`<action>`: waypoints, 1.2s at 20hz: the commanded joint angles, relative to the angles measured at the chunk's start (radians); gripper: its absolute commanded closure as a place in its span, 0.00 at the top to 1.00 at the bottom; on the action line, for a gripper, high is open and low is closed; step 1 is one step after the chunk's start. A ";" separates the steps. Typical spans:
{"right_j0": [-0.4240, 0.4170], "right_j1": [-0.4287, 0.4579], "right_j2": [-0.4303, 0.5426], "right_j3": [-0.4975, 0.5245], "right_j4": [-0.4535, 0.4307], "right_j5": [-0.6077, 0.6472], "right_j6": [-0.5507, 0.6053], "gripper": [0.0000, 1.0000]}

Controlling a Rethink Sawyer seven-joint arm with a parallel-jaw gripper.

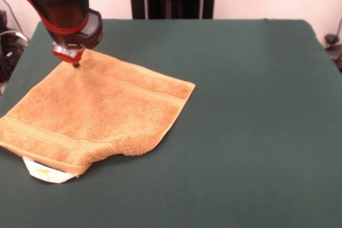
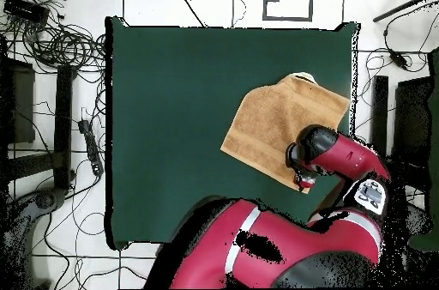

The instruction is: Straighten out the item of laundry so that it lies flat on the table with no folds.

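Towel [image 1: 101,113] folded on table [image 1: 256,132]; pincer [image 1: 75,63] at far corner (open/closed unclear).

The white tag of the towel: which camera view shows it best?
The front view. There the white tag sticks out from under the near folded edge of the towel, with a yellowish mark on it. The overhead view shows only a thin pale edge at the towel's top edge, too small to identify.

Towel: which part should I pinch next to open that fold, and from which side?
Probably the rolled edge of the towel nearest the camera, taken from above at its bare-table side. The doubled layer ends there, so pulling outward should open it. The gripper sits at the far corner.
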 commanded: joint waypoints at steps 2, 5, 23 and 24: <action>-0.032 0.178 0.154 0.192 -0.089 -0.062 -0.101 1.00; -0.030 0.202 0.166 0.170 -0.072 -0.121 -0.066 1.00; -0.052 0.225 0.235 0.110 -0.043 -0.290 -0.035 1.00; -0.050 0.228 0.234 0.104 -0.041 -0.287 -0.031 1.00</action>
